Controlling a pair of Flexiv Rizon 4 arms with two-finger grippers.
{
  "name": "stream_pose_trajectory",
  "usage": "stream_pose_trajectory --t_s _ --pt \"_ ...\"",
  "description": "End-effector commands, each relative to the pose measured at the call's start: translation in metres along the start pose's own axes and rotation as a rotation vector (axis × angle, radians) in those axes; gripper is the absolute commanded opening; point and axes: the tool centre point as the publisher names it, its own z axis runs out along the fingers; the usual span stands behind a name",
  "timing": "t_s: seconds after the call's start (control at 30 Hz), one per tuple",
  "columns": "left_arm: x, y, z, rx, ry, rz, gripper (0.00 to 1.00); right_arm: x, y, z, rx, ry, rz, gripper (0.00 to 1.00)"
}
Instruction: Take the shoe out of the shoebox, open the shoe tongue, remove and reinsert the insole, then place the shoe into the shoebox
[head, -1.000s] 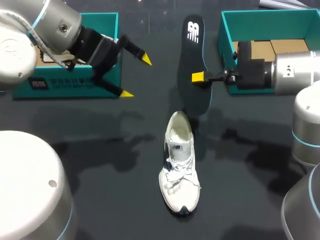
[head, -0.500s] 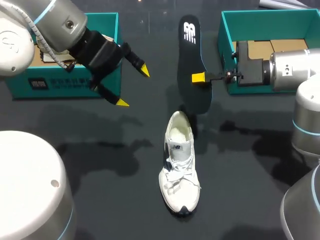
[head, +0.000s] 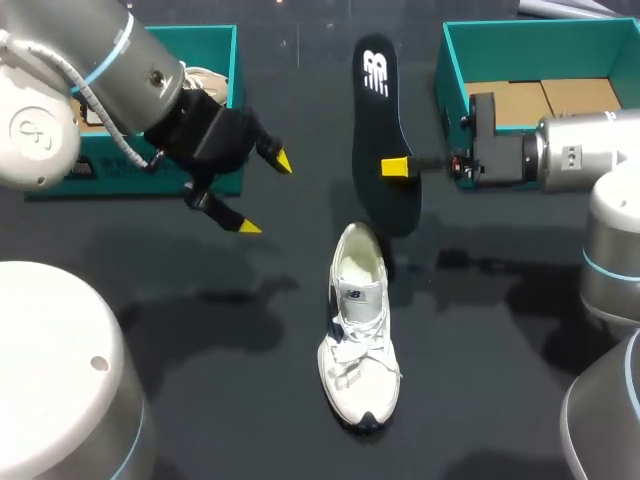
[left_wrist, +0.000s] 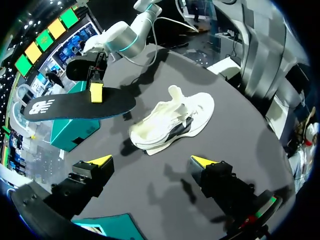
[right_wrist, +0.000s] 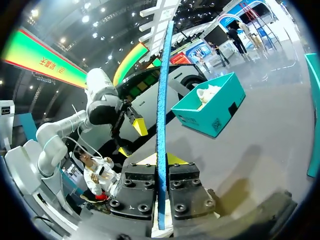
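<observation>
Left fingers (head: 248, 227) moved nearer the shoe (head: 358, 340); spread, empty. Right fingers (head: 396, 167) clamp insole (head: 378, 110). Judgement: steady heel with left, then feed insole toe-first, low angle.

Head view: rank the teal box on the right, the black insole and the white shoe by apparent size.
1. teal box on the right: largest, even partly hidden.
2-3. black insole and white shoe: about alike; the right gripper holds the insole above the table, nearer the camera, so unranked.

Dark, faintly glossy table (head: 230, 400), soft shadows across it
</observation>
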Motion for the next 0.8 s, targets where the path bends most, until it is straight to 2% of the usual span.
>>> stream_pose_trajectory --t_s 0.03,0.23,0.3,0.37,0.5,0.6,0.8 --pt "0.01 -0.001 0.015 -0.011 -0.013 -0.034 1.0 0.003 -0.005 0.004 -0.013 -0.026 -0.009 0.0" --pt "0.021 0.003 0.027 -0.031 -0.041 -0.089 1.0 0.003 -0.007 0.006 -0.024 -0.027 -0.006 0.0" --pt "0.043 -0.019 0.04 -0.034 -0.047 -0.102 1.0 0.003 -0.008 0.008 -0.028 -0.028 -0.01 0.0" --pt "0.05 -0.029 0.048 -0.038 -0.045 -0.119 1.0 0.004 -0.009 0.01 -0.031 -0.025 -0.017 0.0" --pt "0.05 -0.029 0.06 -0.043 -0.01 -0.168 1.0 0.006 -0.012 0.016 -0.027 -0.034 -0.032 0.0" --pt "0.034 -0.011 0.061 -0.052 -0.009 -0.215 1.0 0.007 -0.014 0.02 -0.026 -0.027 -0.041 0.0" --pt "0.021 0.014 0.059 -0.059 -0.018 -0.254 1.0 0.008 -0.015 0.024 -0.02 -0.017 -0.048 0.0"
